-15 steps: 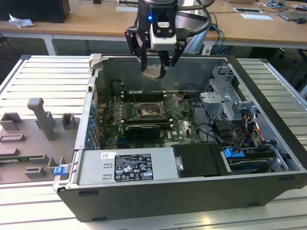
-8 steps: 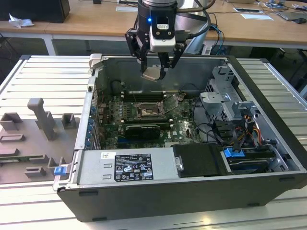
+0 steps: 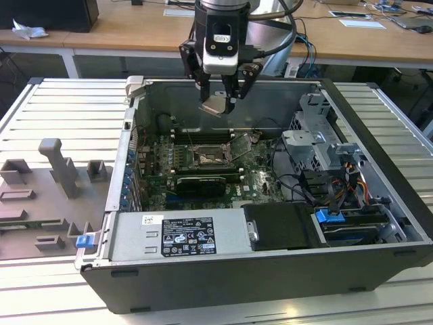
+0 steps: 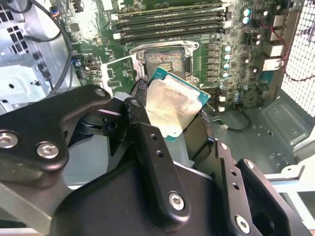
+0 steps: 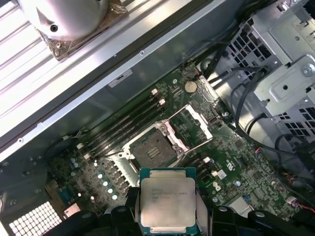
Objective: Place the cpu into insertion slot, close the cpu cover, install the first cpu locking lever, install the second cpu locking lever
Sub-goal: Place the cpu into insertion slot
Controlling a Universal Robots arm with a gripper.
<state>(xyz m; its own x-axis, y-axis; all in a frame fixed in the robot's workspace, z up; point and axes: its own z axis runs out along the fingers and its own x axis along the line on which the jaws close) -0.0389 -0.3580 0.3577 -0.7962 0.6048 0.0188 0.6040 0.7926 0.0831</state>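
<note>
Our tool [image 3: 218, 100] is closed on the cpu [image 3: 213, 106], its black fingers [image 4: 147, 142] pinching the chip by two opposite edges. In the exterior view the cpu hangs tilted in the air over the open computer case [image 3: 223, 284], above the circuit board [image 3: 260, 179] and well apart from it.

We judge the chip to be very light and quite stiff, so it needs only a modest squeeze. Its smooth metal face looks slippery, and we expect the underside contacts to be delicate. The thin edges are therefore the right place to hold it, as the tool does now, with flat faces left untouched.

In both wrist views the cpu [image 5: 167, 199] is a small flat square. It has a pale silvery-beige cap with fine print on it, and a narrow green-blue border runs around the cap.

Beyond it, the insertion slot [image 5: 152, 152] lies bare, a dark square within a silvery rim. The cpu cover [image 5: 198, 119] stands swung open just beside it, its window showing the board behind. Long dark memory slots [image 5: 125, 123] run near the socket. The case itself rests on a ribbed metal bench [image 3: 54, 101].
</note>
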